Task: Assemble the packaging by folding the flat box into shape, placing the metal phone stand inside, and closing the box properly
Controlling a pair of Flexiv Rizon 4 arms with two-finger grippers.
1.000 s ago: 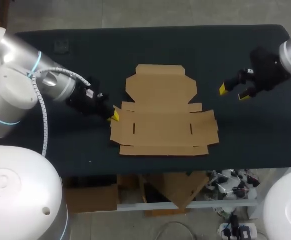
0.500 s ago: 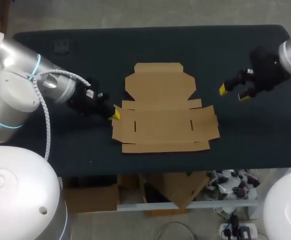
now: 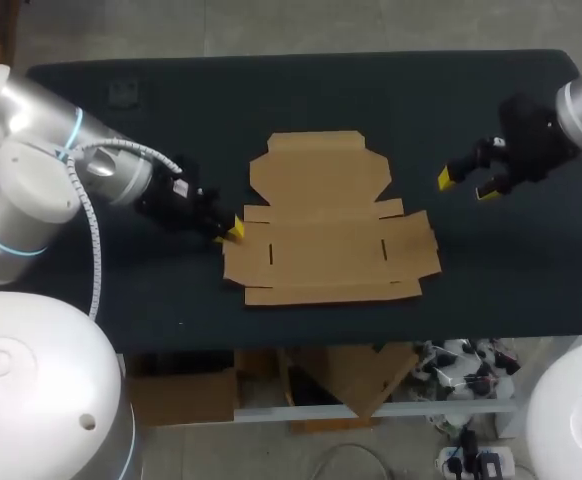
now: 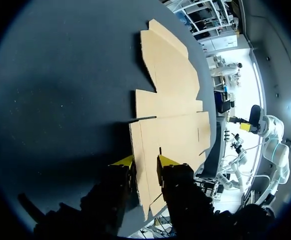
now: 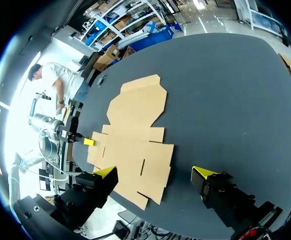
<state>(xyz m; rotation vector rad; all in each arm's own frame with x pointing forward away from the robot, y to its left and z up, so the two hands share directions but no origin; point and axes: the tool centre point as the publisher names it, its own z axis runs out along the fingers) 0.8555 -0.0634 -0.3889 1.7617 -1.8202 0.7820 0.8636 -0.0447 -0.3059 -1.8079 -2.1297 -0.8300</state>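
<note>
The flat brown cardboard box (image 3: 326, 225) lies unfolded on the black table, near the front edge. My left gripper (image 3: 233, 229) sits low at the box's left flap. In the left wrist view the flap's edge (image 4: 141, 150) runs between the yellow fingertips (image 4: 166, 161), which stand a little apart from it, so that gripper (image 4: 145, 162) is open. My right gripper (image 3: 463, 183) hovers open above the bare table, right of the box and clear of it. From the right wrist the box (image 5: 135, 135) lies ahead of the wide-open gripper (image 5: 155, 172).
A small dark object (image 3: 121, 92) lies at the table's back left. The table's front edge (image 3: 371, 335) runs just below the box's near flap. Black tabletop (image 3: 491, 260) stretches right of the box, under my right arm.
The left gripper's fingers have parted at the flap's edge. The box has stayed nearly in place. The right arm has not moved.
</note>
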